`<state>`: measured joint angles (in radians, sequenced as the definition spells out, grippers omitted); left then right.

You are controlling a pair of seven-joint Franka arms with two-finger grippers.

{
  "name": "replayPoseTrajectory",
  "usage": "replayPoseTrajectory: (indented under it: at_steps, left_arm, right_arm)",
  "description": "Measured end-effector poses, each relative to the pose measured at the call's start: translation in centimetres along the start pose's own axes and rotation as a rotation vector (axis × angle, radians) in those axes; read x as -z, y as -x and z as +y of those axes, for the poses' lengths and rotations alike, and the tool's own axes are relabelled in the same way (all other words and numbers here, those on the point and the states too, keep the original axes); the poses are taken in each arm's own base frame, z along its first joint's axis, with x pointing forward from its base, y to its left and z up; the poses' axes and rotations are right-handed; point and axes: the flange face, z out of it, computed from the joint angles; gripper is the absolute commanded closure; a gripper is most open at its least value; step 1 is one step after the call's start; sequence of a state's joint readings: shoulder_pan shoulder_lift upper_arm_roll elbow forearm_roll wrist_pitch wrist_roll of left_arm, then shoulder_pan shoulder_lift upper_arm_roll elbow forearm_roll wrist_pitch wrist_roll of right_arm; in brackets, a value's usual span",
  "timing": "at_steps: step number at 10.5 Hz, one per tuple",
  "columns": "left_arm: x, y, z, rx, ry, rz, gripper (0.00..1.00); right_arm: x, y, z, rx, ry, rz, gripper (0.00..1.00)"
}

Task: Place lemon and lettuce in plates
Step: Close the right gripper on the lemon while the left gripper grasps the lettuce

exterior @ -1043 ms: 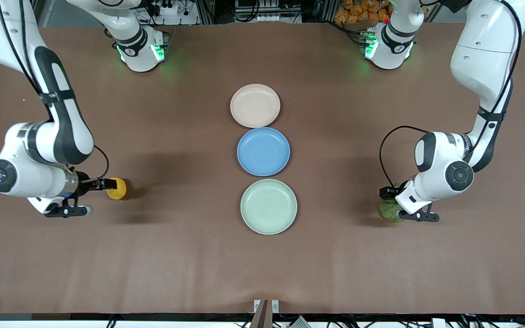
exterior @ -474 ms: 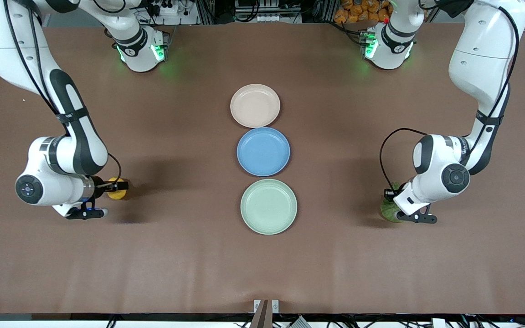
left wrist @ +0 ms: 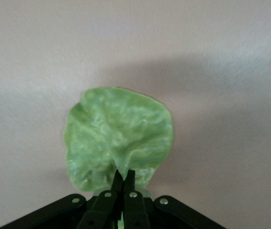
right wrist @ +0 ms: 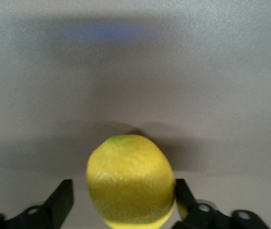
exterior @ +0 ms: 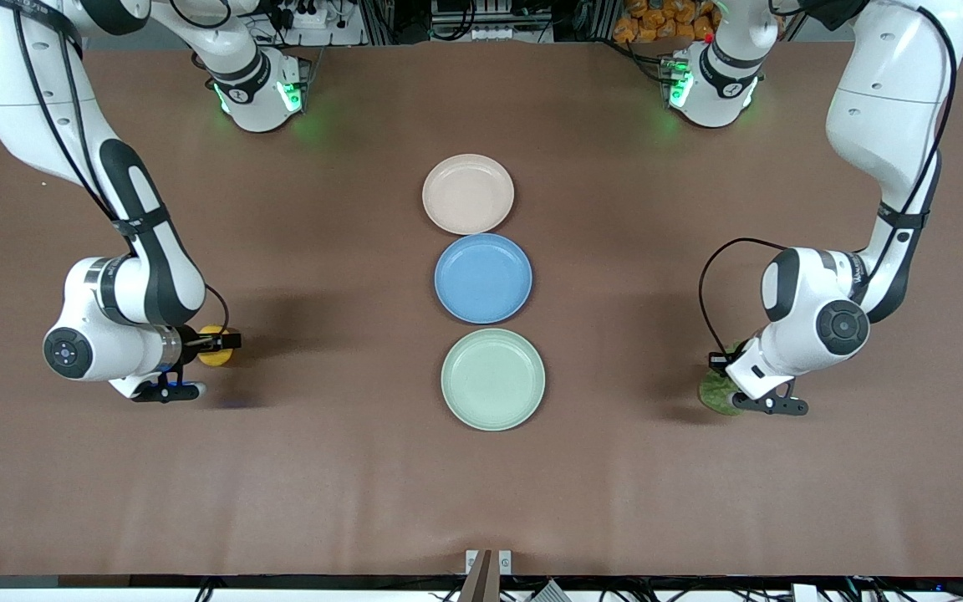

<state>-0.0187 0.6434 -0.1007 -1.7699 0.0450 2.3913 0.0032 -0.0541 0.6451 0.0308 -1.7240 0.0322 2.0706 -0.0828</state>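
Observation:
The lemon (exterior: pixel 215 356) lies on the table toward the right arm's end. My right gripper (exterior: pixel 225 341) is low around it, and the lemon (right wrist: pixel 130 179) sits between the open fingers (right wrist: pixel 63 200), touching one with a gap to the other. The green lettuce leaf (exterior: pixel 716 395) lies toward the left arm's end, partly hidden under the left wrist. My left gripper (left wrist: pixel 124 174) is shut on the stem end of the lettuce (left wrist: pixel 118 133). The beige-pink plate (exterior: pixel 468 194) and the mint green plate (exterior: pixel 492 379) lie empty in the middle of the table.
A blue plate (exterior: pixel 483 278) lies between the two other plates, touching the beige-pink one. The brown table (exterior: pixel 481 485) runs wide around the row of plates. The robot bases stand at the table's edge farthest from the front camera.
My right arm has moved toward the plates, so its fingers now straddle the lemon. My left arm has shifted only slightly over the lettuce.

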Motion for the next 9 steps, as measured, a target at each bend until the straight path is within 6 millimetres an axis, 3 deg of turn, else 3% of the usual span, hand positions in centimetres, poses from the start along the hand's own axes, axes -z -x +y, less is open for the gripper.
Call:
replayPoseTrajectory:
  at_steps: [3, 5, 7, 9]
  left_arm:
    - [4.2, -1.1, 1.0, -0.015, -0.004, 0.039, 1.0]
    - [7.4, -1.7, 3.9, -0.037, -0.006, 0.052, 1.0]
    - [10.0, -2.4, 9.0, -0.027, -0.001, 0.079, 1.0]
    - [11.3, -2.3, 15.2, 0.007, 0.012, 0.105, 1.0]
  right_arm:
    - [-0.2, -0.2, 0.1, -0.001, 0.0, 0.003, 1.0]
    - [-0.2, -0.1, 0.0, 0.0, 0.0, 0.001, 1.0]
    - [-0.3, 0.1, -0.5, 0.007, -0.005, -0.028, 1.0]
    - [0.3, 0.2, -1.4, 0.02, -0.008, -0.039, 1.0]
